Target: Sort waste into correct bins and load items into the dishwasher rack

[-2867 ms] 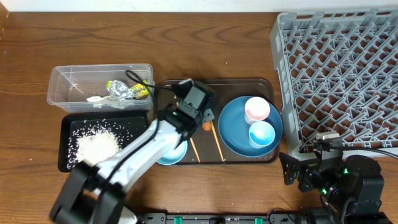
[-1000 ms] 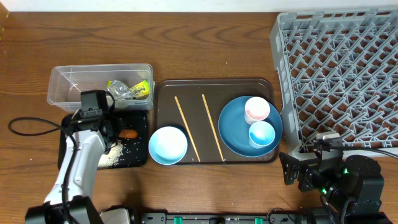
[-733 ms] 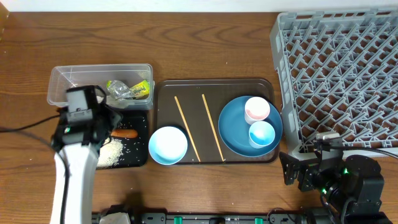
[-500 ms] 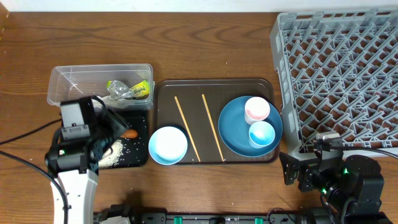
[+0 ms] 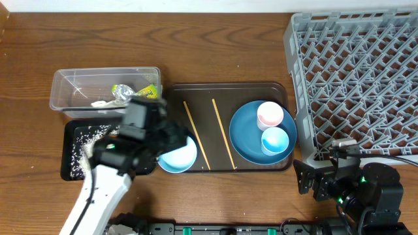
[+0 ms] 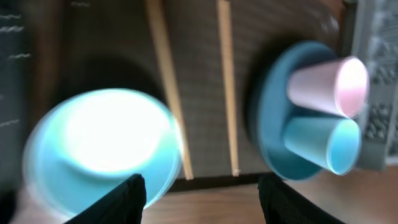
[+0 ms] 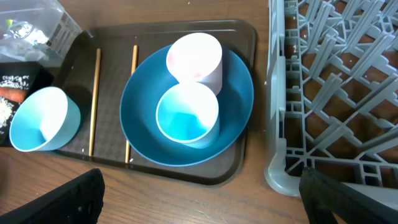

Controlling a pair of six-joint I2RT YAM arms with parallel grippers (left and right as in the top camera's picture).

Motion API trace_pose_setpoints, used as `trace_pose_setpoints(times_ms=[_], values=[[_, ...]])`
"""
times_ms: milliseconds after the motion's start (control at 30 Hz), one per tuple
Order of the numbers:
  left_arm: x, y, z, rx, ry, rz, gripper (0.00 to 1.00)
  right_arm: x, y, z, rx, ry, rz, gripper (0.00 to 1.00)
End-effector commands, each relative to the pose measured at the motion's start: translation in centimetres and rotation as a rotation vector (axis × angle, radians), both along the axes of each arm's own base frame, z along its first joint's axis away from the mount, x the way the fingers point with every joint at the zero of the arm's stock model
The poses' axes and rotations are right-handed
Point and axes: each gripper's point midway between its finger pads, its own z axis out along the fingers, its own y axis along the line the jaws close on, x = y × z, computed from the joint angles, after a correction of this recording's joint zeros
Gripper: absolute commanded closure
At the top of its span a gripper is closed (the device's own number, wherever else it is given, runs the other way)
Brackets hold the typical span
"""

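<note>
Just ahead of the left claw point(image 6: 202, 190), toward its left finger, sits the pale blue bowl point(image 6: 102, 146), upright on the brown serving tray point(image 6: 205, 37). This claw's fingers point(image 6: 127, 198) stand apart with nothing between them; its wrist view is blurred. Straight ahead of it two wooden chopsticks point(image 6: 227, 87) lie side by side without touching. Further toward its right finger rests the large blue plate point(image 6: 273, 134), bearing the pink cup point(image 6: 326, 84) and the light blue cup point(image 6: 323, 143) just beside each other.

Seen from overhead, behind that claw lies the black tray point(image 5: 70, 153) with loose rice point(image 5: 85, 153). Next to it stands the clear tub point(image 5: 72, 88), which holds the yellow-green wrapper point(image 5: 140, 93) and the white napkin point(image 5: 98, 103).

At the near table edge the right claw point(image 7: 199, 186) is spread wide and empty. The plate lies ahead of it, and the grey dishwasher rack point(image 7: 329, 74) is ahead to its right, just beside the serving tray. Far to its left an orange sausage piece point(image 7: 11, 92) shows in the black tray, next to the rice.
</note>
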Motion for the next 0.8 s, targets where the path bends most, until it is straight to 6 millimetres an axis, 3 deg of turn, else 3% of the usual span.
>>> trace_pose_setpoints(times_ms=[0,133,267,433,567,667,767], values=[[0.0,-3.5,-0.2,-0.039,0.015,-0.060,0.41,-0.1,0.2,0.6,0.007,-0.012,0.007,0.01],[0.3,-7.2,-1.2,-0.019,0.014,-0.143,0.44,-0.1,0.2,0.6,0.007,-0.013,0.007,0.01],[0.8,-8.3,-1.7,0.112,0.025,-0.172,0.44,-0.1,0.2,0.6,0.007,-0.013,0.007,0.01],[1.9,-8.5,1.0,0.243,0.062,-0.232,0.43,-0.1,0.2,0.6,0.007,-0.013,0.007,0.01],[2.8,-7.6,3.6,0.333,0.076,-0.226,0.43,-0.1,0.2,0.6,0.007,-0.013,0.007,0.01],[2.4,-6.7,4.0,0.384,0.100,-0.226,0.38,-0.1,0.2,0.6,0.006,-0.013,0.006,0.01],[1.9,-3.5,3.6,0.531,0.127,-0.175,0.38,-0.1,0.2,0.6,0.006,-0.012,0.006,0.01]])
